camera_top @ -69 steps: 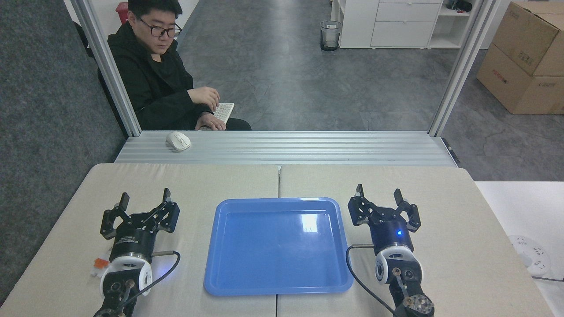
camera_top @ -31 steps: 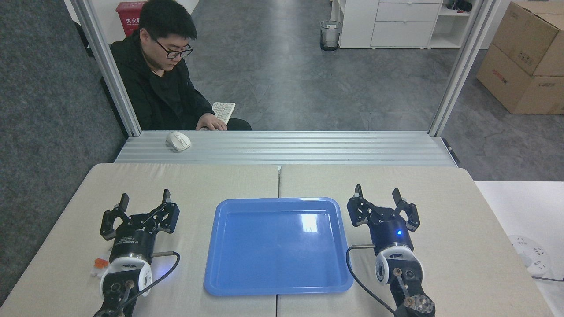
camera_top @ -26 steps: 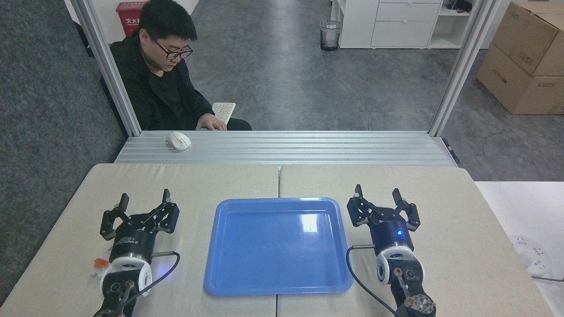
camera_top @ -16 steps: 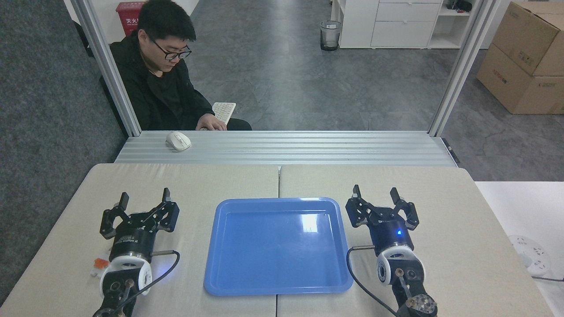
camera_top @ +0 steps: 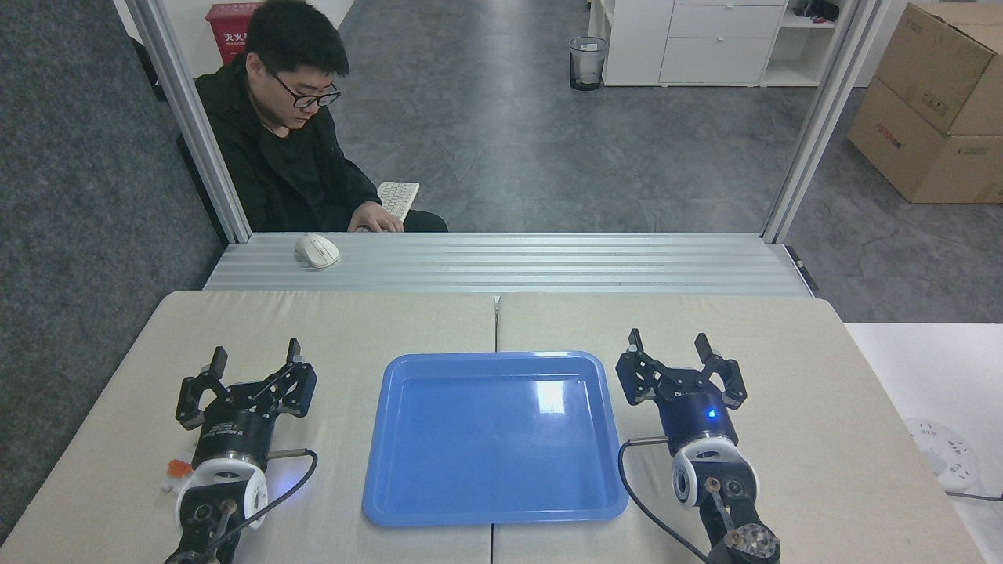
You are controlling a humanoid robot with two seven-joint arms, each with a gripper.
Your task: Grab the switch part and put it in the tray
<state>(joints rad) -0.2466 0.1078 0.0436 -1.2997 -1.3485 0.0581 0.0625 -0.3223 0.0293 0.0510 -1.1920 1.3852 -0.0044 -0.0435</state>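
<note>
Spanning the whole foreground as a pale tabletop [camera_top: 439,321], split by a seam down the middle, with a ribbed metal ledge behind it and a person [camera_top: 290,141] sitting beyond, hand near a keyboard

Lying flat at the centre, the tray [camera_top: 376,470], glossy blue and holding nothing yet

Hovering either side of it, the left claw [camera_top: 251,372] and the right claw [camera_top: 680,352], both with fingers spread wide and gripping nothing, both pointing away toward the ledge

Peeking out just left of the left wrist, near the tabletop's left edge, the switch part [camera_top: 177,469]: only a white and orange sliver showing, the rest hiding behind the arm, so its orientation being impossible to judge

Probably still sitting at the very start, with the pick not yet begun

Risking trouble mainly because the part is lying behind the left claw rather than ahead of it: pulling back and turning likely being needed, with the wrist or its cable possibly knocking the part off the near edge. Being smaller than the claw, also risking a pinch on its round end and a slip or twist on closing
</note>
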